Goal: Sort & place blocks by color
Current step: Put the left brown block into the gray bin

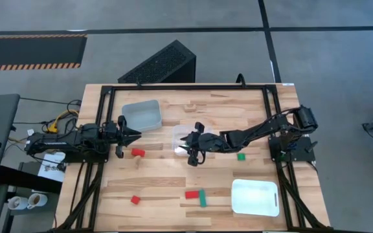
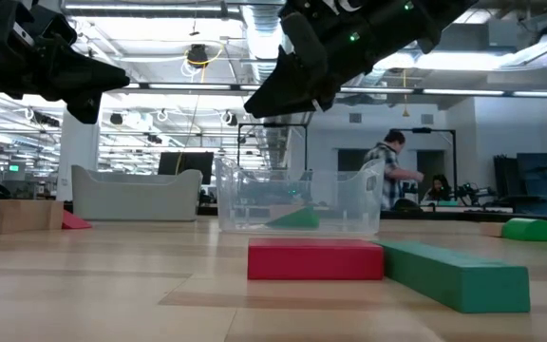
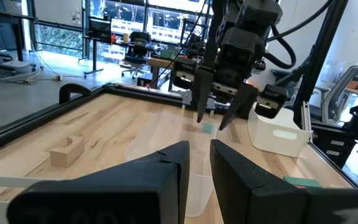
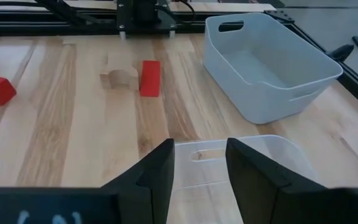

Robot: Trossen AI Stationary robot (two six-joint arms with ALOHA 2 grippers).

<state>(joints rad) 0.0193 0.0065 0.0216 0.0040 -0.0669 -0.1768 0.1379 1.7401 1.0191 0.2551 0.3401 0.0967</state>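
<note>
My right gripper (image 1: 192, 155) (image 2: 275, 95) hangs open and holds nothing, above the near rim of a clear container (image 1: 185, 137) (image 4: 229, 163). A green block (image 2: 297, 218) (image 3: 207, 127) lies inside that container. My left gripper (image 1: 136, 134) (image 3: 199, 165) hovers at the table's left with a narrow gap, pointing right, just beyond a red block (image 1: 138, 153) (image 4: 149, 78) and a pale wood block (image 4: 120, 78). A red bar (image 1: 192, 194) (image 2: 313, 258) and a green bar (image 1: 203, 198) (image 2: 454, 273) lie touching near the near edge. A red cube (image 1: 135, 199) and another green block (image 1: 241, 156) lie apart.
A grey container (image 1: 141, 115) (image 4: 266, 68) stands far-left and a white tray (image 1: 254, 196) (image 3: 278, 127) near-right. A wood arch block (image 3: 67, 151) lies toward the far edge. A black frame (image 1: 186, 86) borders the table. People show in the room behind (image 2: 387, 171).
</note>
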